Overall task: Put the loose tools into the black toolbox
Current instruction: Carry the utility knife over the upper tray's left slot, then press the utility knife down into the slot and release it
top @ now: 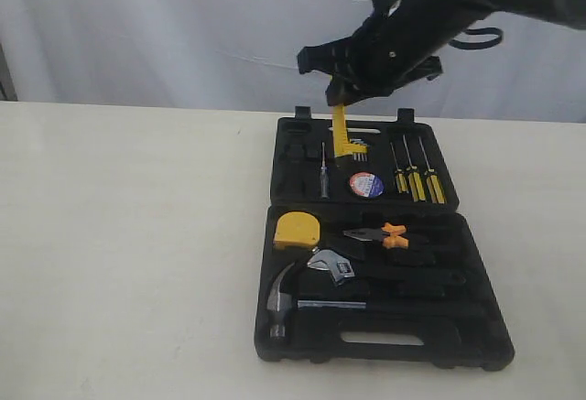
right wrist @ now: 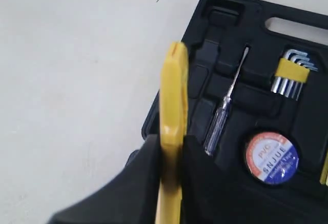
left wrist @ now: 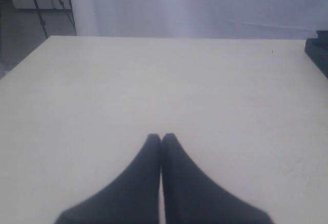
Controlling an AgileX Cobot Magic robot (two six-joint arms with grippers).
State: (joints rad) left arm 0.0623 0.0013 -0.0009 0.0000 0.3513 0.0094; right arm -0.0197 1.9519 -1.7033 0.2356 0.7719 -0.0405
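Observation:
The black toolbox (top: 476, 327) lies open on the table, both halves flat. My right gripper (top: 341, 98) hangs above its far half, shut on the long yellow knife-like tool (top: 341, 133), which points down toward the recesses; in the right wrist view the yellow knife-like tool (right wrist: 172, 106) sticks out between the gripper's fingers (right wrist: 141, 183). The tape roll (top: 366, 185) sits in the far half, and the tape roll (right wrist: 271, 158) shows again by the wrist. The yellow tape measure (top: 298, 230) and orange-handled pliers (top: 380, 235) rest in the near half. My left gripper (left wrist: 161, 138) is shut and empty over bare table.
A hammer (top: 284, 307) and wrench (top: 331, 265) lie in the near half. Three yellow-handled screwdrivers (top: 417, 180), a small clear screwdriver (right wrist: 220, 119) and hex keys (right wrist: 291, 75) sit in the far half. The toolbox corner (left wrist: 318, 49) edges the left wrist view.

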